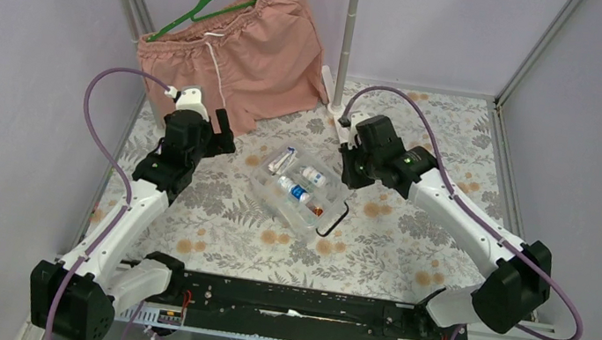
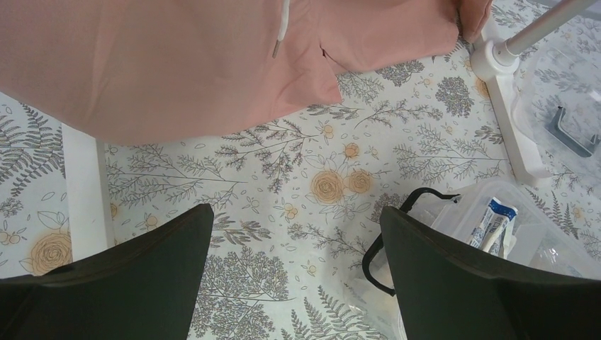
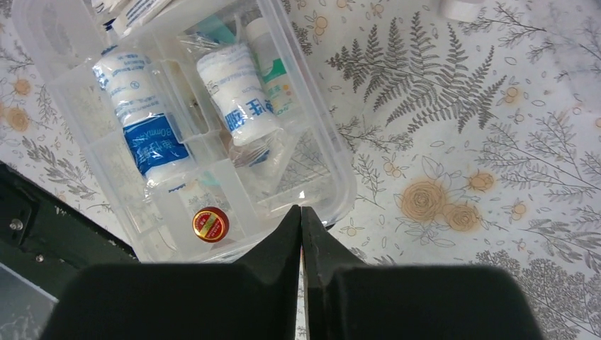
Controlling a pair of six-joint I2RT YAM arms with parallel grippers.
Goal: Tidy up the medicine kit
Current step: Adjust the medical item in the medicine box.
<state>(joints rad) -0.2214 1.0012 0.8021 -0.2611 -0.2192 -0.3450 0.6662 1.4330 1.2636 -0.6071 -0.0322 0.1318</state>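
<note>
floral tablecloth [image 1: 412,239] surrounds medicine kit [image 3: 339,170], closed right hand [image 3: 301,212] near its rim.

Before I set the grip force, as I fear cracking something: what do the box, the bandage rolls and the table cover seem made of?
Box: rigid clear plastic, glossy; its contents show through the walls.
Bandage rolls: white gauze, probably, in crinkled clear film that glints.
Table cover: smooth printed sheet, perhaps vinyl or coated cloth; it lies flat, with a floral pattern.
</note>
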